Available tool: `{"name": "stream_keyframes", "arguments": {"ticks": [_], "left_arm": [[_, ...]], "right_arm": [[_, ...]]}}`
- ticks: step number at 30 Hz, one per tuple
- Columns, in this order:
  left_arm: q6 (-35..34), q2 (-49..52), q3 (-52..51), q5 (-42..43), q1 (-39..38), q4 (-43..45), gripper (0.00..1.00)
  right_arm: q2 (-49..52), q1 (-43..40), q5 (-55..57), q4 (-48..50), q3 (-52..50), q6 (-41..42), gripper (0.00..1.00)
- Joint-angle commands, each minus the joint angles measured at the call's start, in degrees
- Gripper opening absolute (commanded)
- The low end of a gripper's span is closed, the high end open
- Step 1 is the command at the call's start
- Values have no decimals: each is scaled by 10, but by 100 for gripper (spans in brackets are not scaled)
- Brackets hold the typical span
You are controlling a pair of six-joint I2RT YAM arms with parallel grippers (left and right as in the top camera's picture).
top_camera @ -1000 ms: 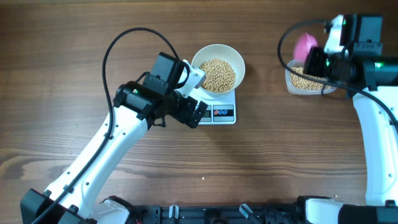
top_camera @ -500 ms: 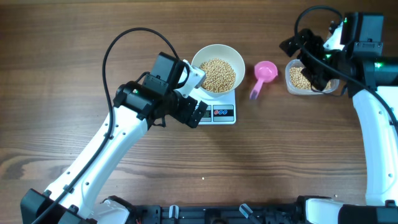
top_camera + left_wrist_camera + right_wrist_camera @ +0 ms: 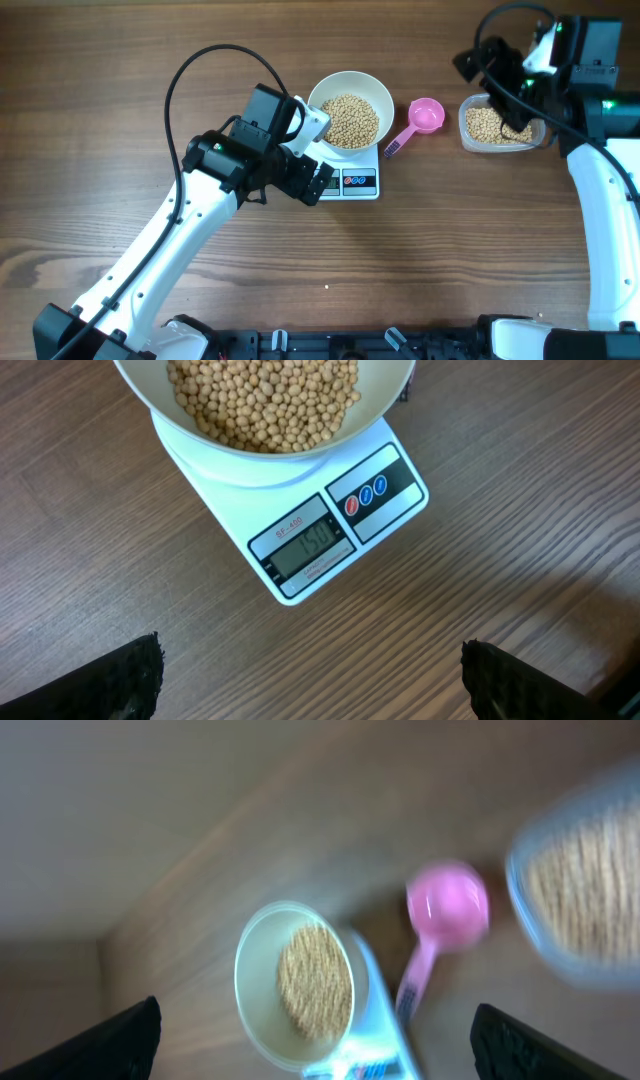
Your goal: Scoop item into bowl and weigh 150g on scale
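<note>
what moved: the pink scoop [image 3: 424,117] was up at the tub by the right gripper [image 3: 315,1045] a second ago. Now it lies on the table [image 3: 480,250], and its handle has swung a little since half a second ago. The left arm has not moved.
left gripper [image 3: 315,688]: its fingers are spread wide and hold nothing. It hangs just in front of the scale.
bowl [image 3: 350,80]: it is white and sits on the scale, with a heap of beans [image 3: 349,120] inside.
scale [image 3: 358,183]: it is white and sits on the table. The left wrist view shows its screen [image 3: 303,548] saying 150 (from above, the screen is too small to read).
pink scoop: it lies between the scale and the tub. Its cup is near the tub and its handle tip is near the scale's corner.
tub [image 3: 464,122]: it is clear, with more beans in it, and sits to the right of the scoop.
right gripper: its fingers are spread wide with nothing between them. From above it hangs over the tub. Its own view is blurry, but it shows the bowl, the scoop and a corner of the tub together.
</note>
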Motion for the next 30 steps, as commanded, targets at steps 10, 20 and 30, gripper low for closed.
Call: {"name": "stream_keyframes", "arguments": {"ticks": [10, 20, 30], "left_arm": [[-5, -12, 8, -3, 3, 0, 100], [-5, -12, 8, -3, 3, 0, 100], [-5, -12, 8, -3, 3, 0, 100]], "right_arm": [[-369, 6, 32, 174, -251, -339, 100], [-682, 20, -3, 241, -504, -527, 100], [-768, 48, -4, 280, -591, -529, 100]]}}
